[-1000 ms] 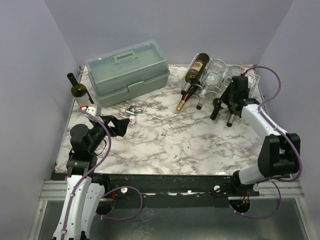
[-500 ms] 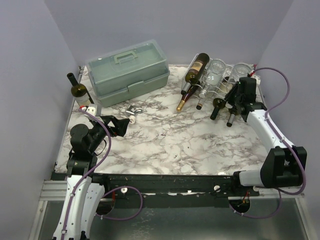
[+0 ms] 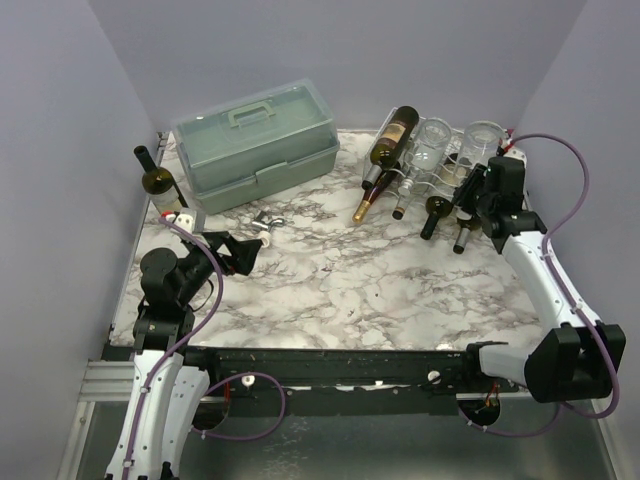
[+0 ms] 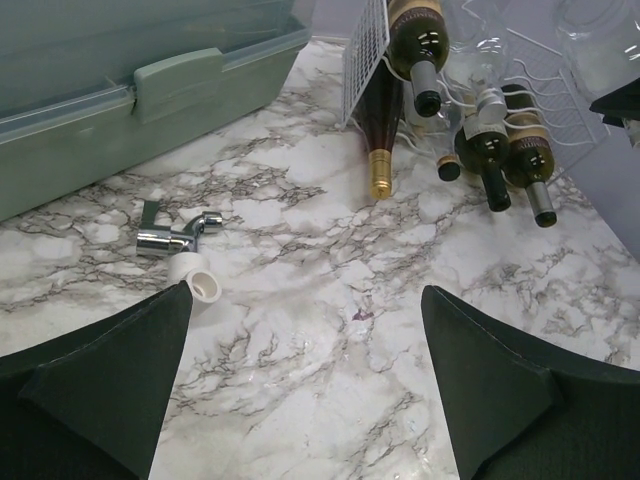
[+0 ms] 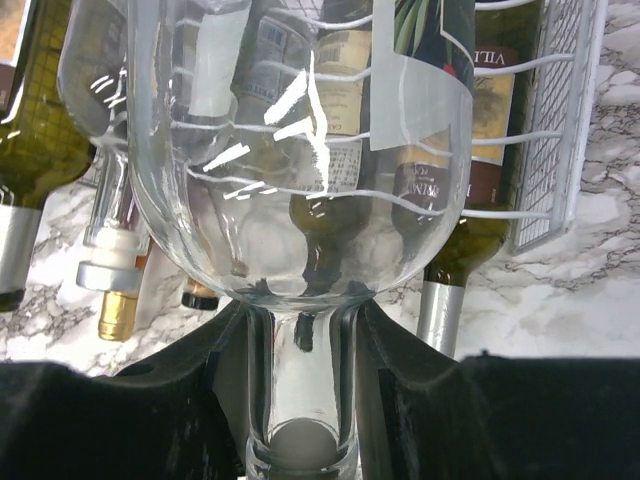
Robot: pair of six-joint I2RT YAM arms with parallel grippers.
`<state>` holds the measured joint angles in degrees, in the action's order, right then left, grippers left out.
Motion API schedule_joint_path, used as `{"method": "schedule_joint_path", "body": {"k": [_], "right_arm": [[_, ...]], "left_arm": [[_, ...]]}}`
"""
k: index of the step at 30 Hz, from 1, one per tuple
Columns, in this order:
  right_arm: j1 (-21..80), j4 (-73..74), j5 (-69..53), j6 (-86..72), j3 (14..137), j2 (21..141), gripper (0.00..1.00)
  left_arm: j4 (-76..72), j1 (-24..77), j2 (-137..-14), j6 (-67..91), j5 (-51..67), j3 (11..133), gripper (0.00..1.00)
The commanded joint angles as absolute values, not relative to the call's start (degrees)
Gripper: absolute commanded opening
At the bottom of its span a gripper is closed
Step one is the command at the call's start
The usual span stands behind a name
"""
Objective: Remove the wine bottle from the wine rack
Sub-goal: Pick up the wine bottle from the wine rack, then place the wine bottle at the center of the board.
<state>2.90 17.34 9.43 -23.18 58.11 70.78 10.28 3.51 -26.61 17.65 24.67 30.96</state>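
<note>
The wine rack (image 3: 448, 172) is a white wire grid at the back right, with several bottles lying in it. My right gripper (image 3: 477, 187) is at the rack's right end, shut on the neck of a clear glass wine bottle (image 3: 484, 139). In the right wrist view that clear bottle (image 5: 300, 150) fills the frame, its neck clamped between the black fingers (image 5: 395, 360) of the gripper (image 5: 300, 320). Rack wires (image 5: 560, 120) and dark labelled bottles show behind it. My left gripper (image 3: 243, 250) hovers open over bare marble at the front left, and its wrist view (image 4: 305, 300) shows nothing between the fingers.
A grey-green toolbox (image 3: 255, 143) stands at the back left, with a dark bottle (image 3: 158, 180) upright beside it. A metal fitting (image 4: 175, 232) and a small white roll (image 4: 203, 285) lie on the marble near the left gripper. Dark bottle necks (image 3: 432, 218) stick out of the rack's front.
The right arm has swung to the right along the rack, still gripping the clear bottle's neck, and the bottle now shows further right. The left arm has not moved.
</note>
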Motion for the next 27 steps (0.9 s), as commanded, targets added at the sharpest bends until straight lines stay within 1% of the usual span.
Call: {"method": "schedule_joint_path", "body": {"k": [1, 14, 27], "right_arm": [[2.8, 9.7, 7.5, -19.6, 60.0, 65.2, 0.00], [2.8, 15.7, 0.4, -13.2, 61.5, 59.8, 0.00], [2.8, 21.0, -16.1, -8.8, 62.9, 57.3, 0.00]], "left_arm": [[8.1, 3.7, -26.3, 17.0, 28.4, 30.4, 0.99], [6.5, 3.7, -27.0, 17.3, 32.7, 30.1, 0.99], [3.8, 3.8, -27.9, 18.7, 38.4, 29.7, 0.98]]}}
